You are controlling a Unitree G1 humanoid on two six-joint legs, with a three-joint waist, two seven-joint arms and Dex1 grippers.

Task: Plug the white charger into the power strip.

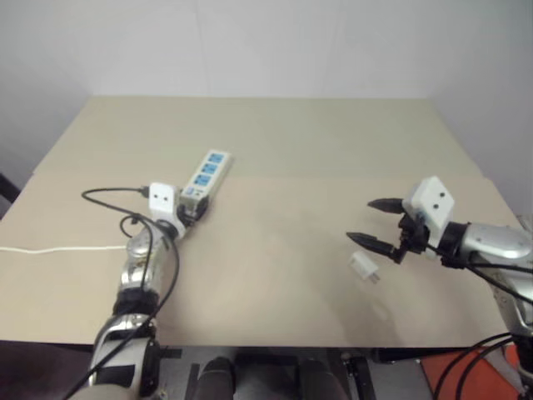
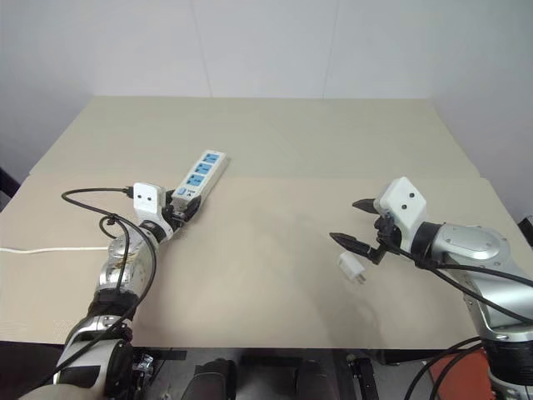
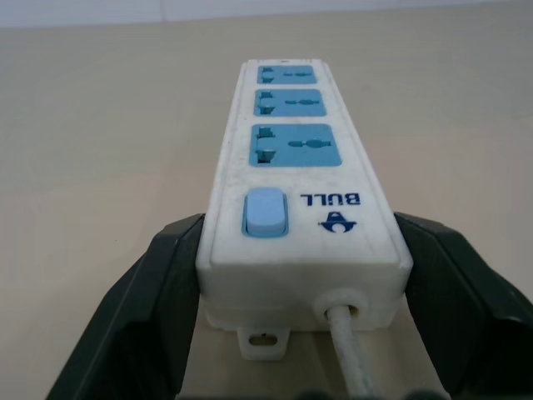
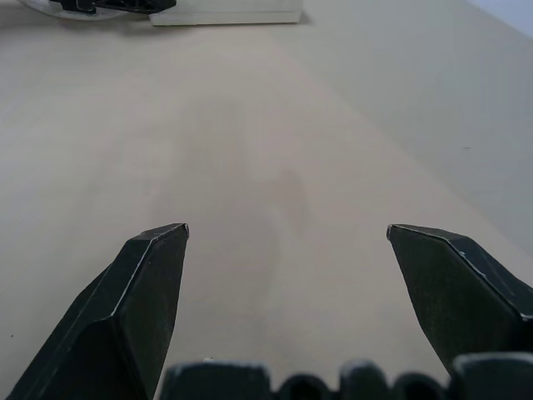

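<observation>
The power strip (image 1: 210, 173) is a long white bar with three blue sockets, lying on the tan table at the left, angled away from me. My left gripper (image 1: 190, 213) is shut on its near end by the switch; in the left wrist view the black fingers (image 3: 158, 300) press both sides of the strip (image 3: 291, 167). The white charger (image 1: 364, 267) lies loose on the table at the right. My right gripper (image 1: 360, 220) hovers open just above and behind it, holding nothing; its own view shows bare table between the fingers (image 4: 141, 292).
The strip's thin white cord (image 1: 50, 248) runs off the table's left edge. A black cable (image 1: 108, 193) loops beside my left wrist. The table's (image 1: 275, 142) near edge is close under both arms.
</observation>
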